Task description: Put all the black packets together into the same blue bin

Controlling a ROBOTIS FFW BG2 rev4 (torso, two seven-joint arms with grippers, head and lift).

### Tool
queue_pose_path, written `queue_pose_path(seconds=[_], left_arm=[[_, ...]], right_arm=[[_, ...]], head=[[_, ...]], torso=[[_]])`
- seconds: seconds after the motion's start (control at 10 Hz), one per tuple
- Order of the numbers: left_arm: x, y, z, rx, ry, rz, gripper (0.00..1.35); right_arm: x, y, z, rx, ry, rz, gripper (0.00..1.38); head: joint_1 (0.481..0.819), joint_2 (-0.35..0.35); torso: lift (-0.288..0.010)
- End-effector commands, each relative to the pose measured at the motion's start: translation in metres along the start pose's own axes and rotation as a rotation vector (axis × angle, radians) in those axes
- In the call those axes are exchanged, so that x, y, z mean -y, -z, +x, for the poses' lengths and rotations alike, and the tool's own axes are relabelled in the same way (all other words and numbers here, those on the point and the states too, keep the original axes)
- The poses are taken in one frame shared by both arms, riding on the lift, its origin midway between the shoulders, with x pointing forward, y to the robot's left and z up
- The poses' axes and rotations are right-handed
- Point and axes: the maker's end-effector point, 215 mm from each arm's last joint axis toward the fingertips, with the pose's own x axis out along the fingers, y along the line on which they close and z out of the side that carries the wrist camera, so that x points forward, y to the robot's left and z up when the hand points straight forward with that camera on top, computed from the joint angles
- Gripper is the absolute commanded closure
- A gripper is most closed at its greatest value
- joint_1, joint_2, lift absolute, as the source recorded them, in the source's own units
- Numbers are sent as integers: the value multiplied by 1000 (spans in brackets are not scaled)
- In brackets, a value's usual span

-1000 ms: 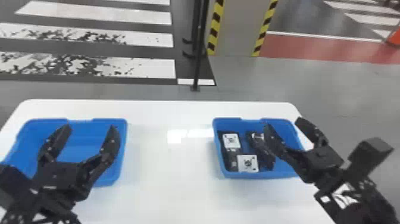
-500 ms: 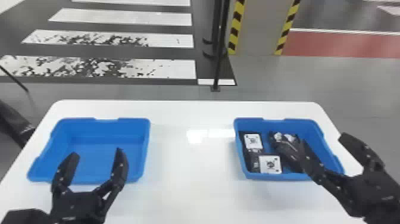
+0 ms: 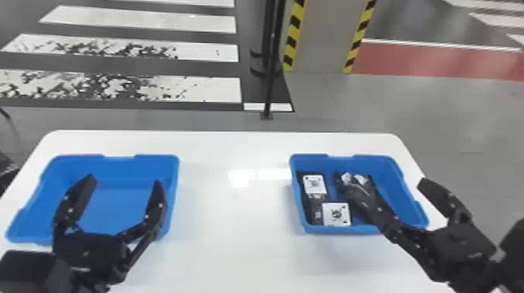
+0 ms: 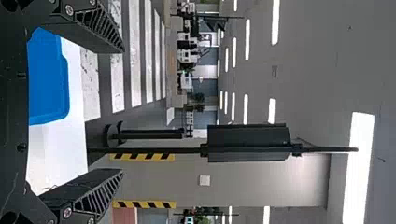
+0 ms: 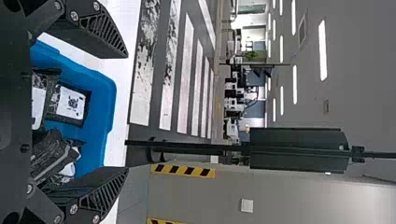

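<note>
Left hand [image 3: 124, 180] farther over blue bin [image 3: 117, 167], right hand [image 3: 392, 185] shifted leftward, fingers apart

Black packets [image 3: 314, 185] (two bear white labels) lie in the right-hand blue bin [image 3: 397, 195]; another blue bin [image 3: 128, 169] sits well apart.

**Crosswalk stripes [image 3: 210, 87] beyond a white tabletop [image 3: 234, 210]**

A slim black pole [image 3: 271, 78] stands near a grey pillar [image 3: 323, 43] edged in yellow-and-black bands. Red flooring [image 3: 409, 60] lies to the right. Ceiling lights [image 4: 275, 21] glow overhead.
</note>
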Motion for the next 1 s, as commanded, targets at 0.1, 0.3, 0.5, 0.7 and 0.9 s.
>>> queue_pose_path(seconds=[0.1, 0.3, 0.5, 0.7, 0.9], left_arm=[[1, 0, 1, -4, 4, -2, 127], [1, 3, 1, -14, 3, -6, 127], [0, 9, 2, -31, 1, -17, 127], [0, 10, 2, -36, 2, -19, 127], [0, 9, 2, -33, 3, -23, 127]], right_arm=[[-3, 1, 2, -4, -8, 2, 171], [-4, 2, 2, -7, -10, 2, 170], [-4, 2, 2, -7, -10, 0, 170], [-4, 1, 2, -5, -10, 0, 170], [-4, 0, 2, -3, -10, -3, 171]], head=[[695, -127], [695, -125], [695, -123], [695, -123], [695, -122]], torso=[[-110], [-110], [-110], [-110], [-110]])
